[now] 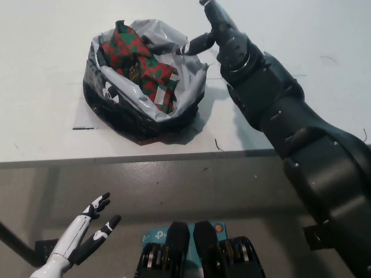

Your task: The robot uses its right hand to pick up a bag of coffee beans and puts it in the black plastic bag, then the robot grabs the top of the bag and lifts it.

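The black plastic bag (116,116) sits slumped on the white table (40,69), its mouth wide and its grey lining showing. Inside lies the coffee bean bag (142,63), red and green chequered, tilted across the opening. My black right hand (211,29) hovers at the bag's far right rim with its fingers apart; one fingertip points at or touches the rim, and nothing is held. My white left hand (87,229) rests open below the table edge at the lower left.
The table's front edge (174,157) runs across the middle of the picture, with grey floor below it. My black right forearm (278,116) crosses the table's right side. A dark table leg (14,246) stands at the lower left.
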Robot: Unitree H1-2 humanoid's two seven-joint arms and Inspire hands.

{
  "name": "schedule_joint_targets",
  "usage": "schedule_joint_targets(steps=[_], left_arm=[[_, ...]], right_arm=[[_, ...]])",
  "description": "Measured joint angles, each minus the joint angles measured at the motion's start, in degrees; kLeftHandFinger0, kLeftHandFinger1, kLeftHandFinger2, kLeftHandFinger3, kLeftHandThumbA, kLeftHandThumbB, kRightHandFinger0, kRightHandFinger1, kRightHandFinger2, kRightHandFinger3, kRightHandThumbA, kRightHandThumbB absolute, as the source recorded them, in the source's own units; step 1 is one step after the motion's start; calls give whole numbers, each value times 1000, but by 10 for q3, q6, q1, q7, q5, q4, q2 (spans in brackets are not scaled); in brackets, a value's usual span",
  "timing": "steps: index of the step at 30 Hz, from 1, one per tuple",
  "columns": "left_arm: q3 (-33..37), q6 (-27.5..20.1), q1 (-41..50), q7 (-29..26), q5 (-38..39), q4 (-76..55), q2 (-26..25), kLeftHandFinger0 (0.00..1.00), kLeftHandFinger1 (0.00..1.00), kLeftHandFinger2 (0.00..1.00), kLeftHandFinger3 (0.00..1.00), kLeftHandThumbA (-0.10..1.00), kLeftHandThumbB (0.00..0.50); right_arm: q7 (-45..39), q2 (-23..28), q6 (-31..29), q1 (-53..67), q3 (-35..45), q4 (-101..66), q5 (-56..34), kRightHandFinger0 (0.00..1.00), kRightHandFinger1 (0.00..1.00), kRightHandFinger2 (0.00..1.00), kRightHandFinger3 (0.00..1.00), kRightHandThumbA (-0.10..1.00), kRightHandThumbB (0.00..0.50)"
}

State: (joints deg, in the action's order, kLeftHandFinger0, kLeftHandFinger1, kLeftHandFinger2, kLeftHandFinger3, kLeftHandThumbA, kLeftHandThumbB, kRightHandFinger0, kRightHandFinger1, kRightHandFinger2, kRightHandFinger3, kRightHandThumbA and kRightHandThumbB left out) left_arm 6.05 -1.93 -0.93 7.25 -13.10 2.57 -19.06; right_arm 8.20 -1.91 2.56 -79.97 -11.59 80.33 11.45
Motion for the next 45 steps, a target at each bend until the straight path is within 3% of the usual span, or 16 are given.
schedule_joint_targets(steps=[11,19,21,22,24,25,26,27,28,29,30,31,32,34,36,45], left_arm=[[0,0,0,0,0,0,0,1000,1000,1000,1000,890,166],[0,-1,0,0,0,0,0,1000,1000,1000,1000,895,172],[0,-1,0,0,0,0,0,1000,1000,1000,1000,905,179],[0,-1,0,0,-1,0,0,1000,1000,1000,1000,907,181],[0,-1,0,0,-1,0,0,1000,1000,1000,1000,915,188],[0,-1,0,0,-1,0,0,1000,1000,1000,1000,913,183],[0,0,0,0,-1,0,0,1000,1000,1000,1000,898,176],[0,0,0,0,-1,0,0,1000,1000,1000,1000,898,176],[0,0,0,0,-1,0,0,1000,1000,1000,1000,892,183],[0,0,0,0,-1,0,0,1000,1000,1000,1000,892,183],[0,-1,0,0,0,0,0,1000,1000,1000,1000,888,184],[0,0,-1,0,0,0,0,1000,1000,1000,1000,888,183],[0,0,-1,0,0,0,0,1000,1000,1000,1000,888,183],[0,0,-1,0,0,0,0,1000,1000,1000,1000,890,180],[0,0,-1,0,0,0,0,1000,1000,1000,1000,892,177],[0,-1,-9,0,0,1,0,1000,1000,1000,1000,891,189]], right_arm=[[-29,-2,18,31,14,5,-3,1000,1000,1000,1000,1000,386],[-50,-2,35,38,14,7,-1,1000,1000,1000,1000,1000,426],[-54,-1,43,38,11,8,0,1000,1000,1000,1000,1000,406],[-55,-1,46,38,11,8,0,919,1000,1000,1000,1000,402],[-58,-1,52,38,17,8,-2,564,753,1000,1000,1000,366],[-60,-1,54,38,24,8,-4,367,500,747,1000,987,354],[-61,0,57,39,34,8,-8,22,39,171,493,937,333],[-61,0,61,39,52,8,-16,22,39,171,493,937,333],[-62,0,64,39,67,8,-24,1,2,106,271,886,326],[-62,0,66,39,74,8,-28,1,2,106,271,886,326],[-66,0,74,39,106,9,-47,0,62,372,384,707,303],[-67,0,75,39,114,9,-52,0,109,490,581,603,243],[-69,0,79,39,135,9,-64,0,180,632,675,521,239],[-69,0,85,39,177,10,-88,0,241,728,775,322,193],[-69,0,90,39,209,11,-105,0,261,689,877,163,157],[-77,0,119,39,335,15,-190,0,242,612,836,209,153]])
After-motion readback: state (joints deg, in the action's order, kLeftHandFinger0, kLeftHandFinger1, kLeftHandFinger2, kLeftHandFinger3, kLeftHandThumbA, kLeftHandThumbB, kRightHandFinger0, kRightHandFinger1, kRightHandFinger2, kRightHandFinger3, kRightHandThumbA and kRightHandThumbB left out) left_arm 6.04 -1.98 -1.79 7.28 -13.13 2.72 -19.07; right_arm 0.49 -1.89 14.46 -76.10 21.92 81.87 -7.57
